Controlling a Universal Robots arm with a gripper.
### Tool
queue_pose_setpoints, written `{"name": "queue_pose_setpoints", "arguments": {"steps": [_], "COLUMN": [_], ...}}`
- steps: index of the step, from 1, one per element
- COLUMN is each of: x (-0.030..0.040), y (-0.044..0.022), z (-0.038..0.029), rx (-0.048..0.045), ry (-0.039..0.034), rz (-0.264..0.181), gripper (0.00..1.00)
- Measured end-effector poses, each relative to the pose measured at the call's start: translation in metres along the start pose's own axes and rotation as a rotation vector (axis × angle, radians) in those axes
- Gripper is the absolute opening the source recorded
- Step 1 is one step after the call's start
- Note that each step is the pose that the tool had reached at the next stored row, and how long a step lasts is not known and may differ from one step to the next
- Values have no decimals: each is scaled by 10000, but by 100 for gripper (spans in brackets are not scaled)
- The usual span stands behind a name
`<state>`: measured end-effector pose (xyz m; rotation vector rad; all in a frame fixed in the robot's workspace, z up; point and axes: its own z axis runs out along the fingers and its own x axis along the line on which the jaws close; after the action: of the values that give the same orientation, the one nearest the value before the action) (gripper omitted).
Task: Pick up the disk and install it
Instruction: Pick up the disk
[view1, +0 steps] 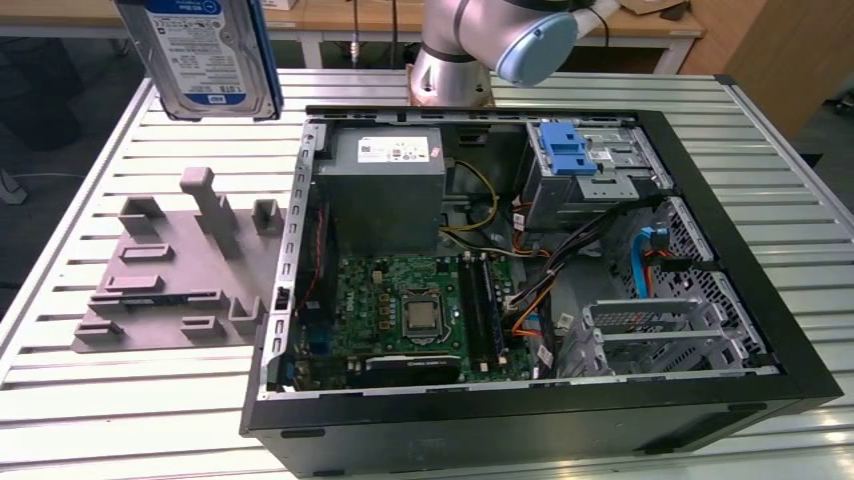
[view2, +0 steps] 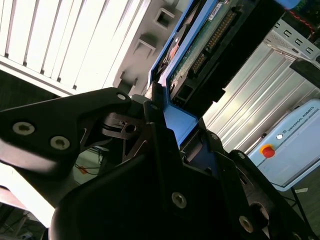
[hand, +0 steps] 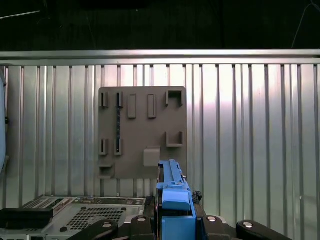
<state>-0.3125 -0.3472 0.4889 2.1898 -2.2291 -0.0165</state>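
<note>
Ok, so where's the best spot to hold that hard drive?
Probably at its top end, on the blue carrier frame, coming from above, as the gripper holds it now. The hard drive is flat and hangs upright, so pinching across its thin side suits a narrow grip.

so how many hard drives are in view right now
1: the disk, held up by the gripper at the exterior view's upper left, outside the computer case. Others may be hidden in its bays.

Blue plastic-framed disk (view1: 211, 55), ribbed bare-metal table (view1: 134, 400)
</note>
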Motion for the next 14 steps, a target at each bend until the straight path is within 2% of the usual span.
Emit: {"name": "queue_pose_setpoints", "arguments": {"steps": [8, 14], "x": [137, 164], "y": [-19, -36], "z": [1, 0], "rx": [0, -1], "ry": [0, 1], "rz": [3, 8], "gripper": [36, 36]}}
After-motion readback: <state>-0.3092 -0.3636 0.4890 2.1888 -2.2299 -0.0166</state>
